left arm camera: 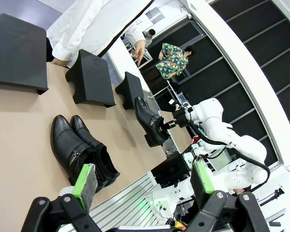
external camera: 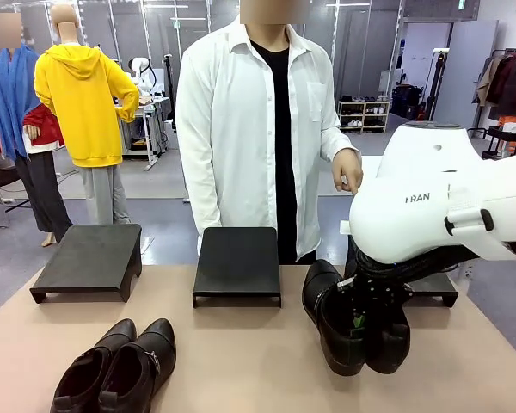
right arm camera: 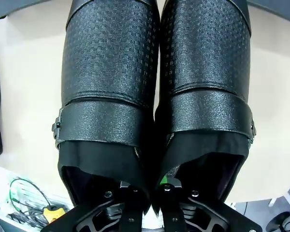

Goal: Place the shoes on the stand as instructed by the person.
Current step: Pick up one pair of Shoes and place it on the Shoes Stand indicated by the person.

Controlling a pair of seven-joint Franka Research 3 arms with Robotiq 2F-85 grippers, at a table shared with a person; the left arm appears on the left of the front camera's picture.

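Since the held pair of shoes (external camera: 327, 301) is gripped only by its two inner walls, pinched together in the right gripper (right arm camera: 147, 186), slip is the main risk. The leather is glossy, the pinch is thin, and the weight is hung out toward the toes. One shoe could be pulled free, or both dropped, by a quick swing or tilt.

The pair is seen right of centre over the table (external camera: 241, 361), tilted, just in front of the right stand (external camera: 437, 291). Whether the soles are clear of the table cannot be told. That stand is largely hidden by the right arm, so its front edge could be clipped by the toes if the lift is too low.

The person's hand (external camera: 347, 172) is held above the far right, close to the likely path. The middle stand (external camera: 238, 258) and left stand (external camera: 90, 254) are bare. The second pair (external camera: 116, 368) is set down near left, below the left gripper (left arm camera: 143, 179), whose jaws are spread apart with nothing held.
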